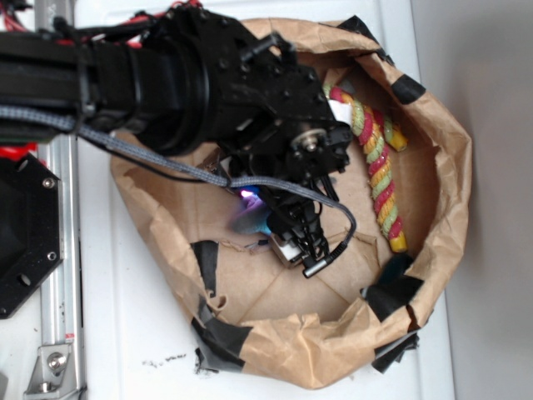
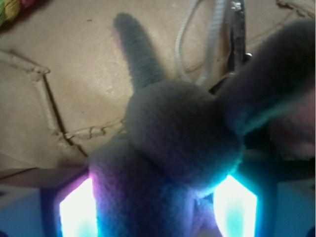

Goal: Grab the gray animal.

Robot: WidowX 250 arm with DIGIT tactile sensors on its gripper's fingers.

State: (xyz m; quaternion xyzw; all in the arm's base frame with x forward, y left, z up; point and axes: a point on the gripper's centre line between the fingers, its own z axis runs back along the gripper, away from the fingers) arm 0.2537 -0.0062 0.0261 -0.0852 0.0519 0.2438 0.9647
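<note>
Gray animal sits between the two glowing pads of the gripper, inside the paper-lined basket.
The jaws seem pressed on its body, so grasping looks done; next a straight lift, clear of the rope toy. White worktop around.

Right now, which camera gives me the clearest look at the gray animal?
The wrist view: the gray animal fills the frame, sitting between the gripper's glowing pads. In the exterior view the arm and gripper hide it; no gray plush is identifiable there.
</note>
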